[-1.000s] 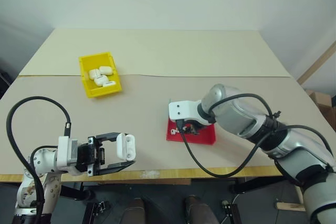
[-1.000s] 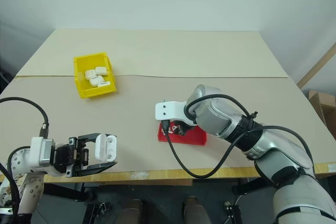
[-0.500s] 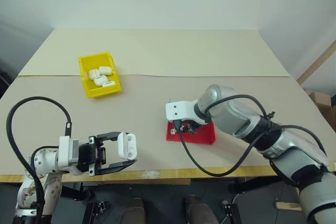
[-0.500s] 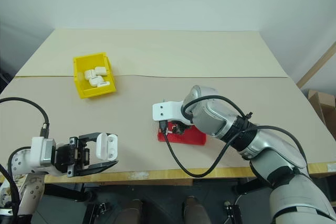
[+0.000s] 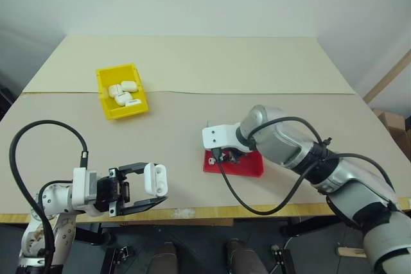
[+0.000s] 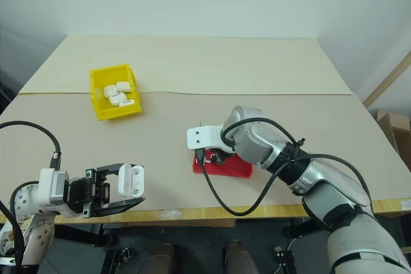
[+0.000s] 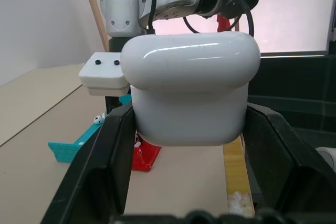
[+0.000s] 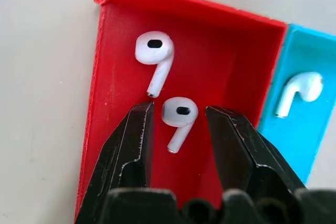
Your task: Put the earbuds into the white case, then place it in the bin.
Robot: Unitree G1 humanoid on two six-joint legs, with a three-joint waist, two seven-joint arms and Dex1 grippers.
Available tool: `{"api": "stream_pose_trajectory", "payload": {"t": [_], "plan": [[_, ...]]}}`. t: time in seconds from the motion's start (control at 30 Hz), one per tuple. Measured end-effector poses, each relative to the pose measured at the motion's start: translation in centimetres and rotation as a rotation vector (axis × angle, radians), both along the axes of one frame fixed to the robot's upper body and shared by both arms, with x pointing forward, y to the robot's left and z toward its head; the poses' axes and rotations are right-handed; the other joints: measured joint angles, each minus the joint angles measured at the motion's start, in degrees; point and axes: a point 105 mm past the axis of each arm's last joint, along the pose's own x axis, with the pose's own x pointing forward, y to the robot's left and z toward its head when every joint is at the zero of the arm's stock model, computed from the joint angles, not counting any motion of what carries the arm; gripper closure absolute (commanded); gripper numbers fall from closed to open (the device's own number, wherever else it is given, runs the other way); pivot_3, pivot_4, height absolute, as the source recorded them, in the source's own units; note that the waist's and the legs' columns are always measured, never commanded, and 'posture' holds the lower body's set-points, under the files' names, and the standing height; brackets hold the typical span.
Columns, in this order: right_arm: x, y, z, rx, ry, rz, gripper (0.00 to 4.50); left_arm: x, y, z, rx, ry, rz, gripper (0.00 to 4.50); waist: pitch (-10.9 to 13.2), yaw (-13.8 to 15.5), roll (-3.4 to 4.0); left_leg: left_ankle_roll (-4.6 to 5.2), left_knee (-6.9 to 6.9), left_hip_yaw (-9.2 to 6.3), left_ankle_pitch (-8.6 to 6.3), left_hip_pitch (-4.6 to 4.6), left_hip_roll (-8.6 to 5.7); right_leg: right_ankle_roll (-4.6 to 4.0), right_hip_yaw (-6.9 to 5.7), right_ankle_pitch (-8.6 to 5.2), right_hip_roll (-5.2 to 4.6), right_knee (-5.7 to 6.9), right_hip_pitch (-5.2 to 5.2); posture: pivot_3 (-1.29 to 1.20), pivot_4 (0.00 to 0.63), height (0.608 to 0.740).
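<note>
No readable brand or writing shows on anything. Near the table's (image 5: pixel 270 75) front-left edge, the left tool (image 5: pixel 142 188) clamps a glossy white rounded-rectangle plastic case (image 5: pixel 155 179) between its black fingers. At centre, the right tool (image 8: pixel 178 124) points down into a shallow red plastic tray (image 8: pixel 226 66), fingers narrowly parted around one of two tiny glossy white short-stemmed earbuds (image 8: pixel 178 116), not touching it. A third lies in the adjoining teal section (image 8: pixel 310 129). Far left stands a bright yellow rectangular plastic bin (image 5: pixel 105 104) holding several similar white cases (image 5: pixel 123 92).
</note>
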Motion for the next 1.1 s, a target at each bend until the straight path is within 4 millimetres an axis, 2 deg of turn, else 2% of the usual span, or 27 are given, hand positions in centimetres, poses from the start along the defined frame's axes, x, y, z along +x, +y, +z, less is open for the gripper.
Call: {"api": "stream_pose_trajectory", "payload": {"t": [0.57, 0.67, 1.1], "plan": [[0.36, 0.21, -0.01, -0.017, -0.025, 0.028, 2.53, -0.01, -0.02, -0.03, 0.002, 0.0, -0.001, 1.68, 0.0, -0.1, 0.0, 0.0, 0.0, 0.01, 0.0, 0.13, 0.01, -0.01, 0.01, 0.0, 0.02, 0.02, 0.08, 0.0, 0.15, 0.74], [0.35, 0.13, -0.02, -0.025, -0.024, 0.03, 3.11, -0.01, -0.04, -0.06, 0.002, 0.001, -0.001, 1.68, 0.0, -0.1, 0.0, 0.0, 0.0, 0.01, 0.0, 0.11, 0.01, -0.01, 0.0, 0.0, 0.01, 0.01, 0.08, 0.0, 0.15, 0.74], [0.45, 0.03, 0.01, -0.041, -0.035, 0.037, 3.11, 0.08, -0.03, -0.02, 0.0, -0.003, 0.008, 1.68, 0.0, -0.1, 0.01, 0.0, -0.02, 0.01, 0.0, 0.1, 0.01, -0.01, 0.0, 0.0, 0.01, -0.01, 0.08, 0.0, 0.15, 0.74]]}}
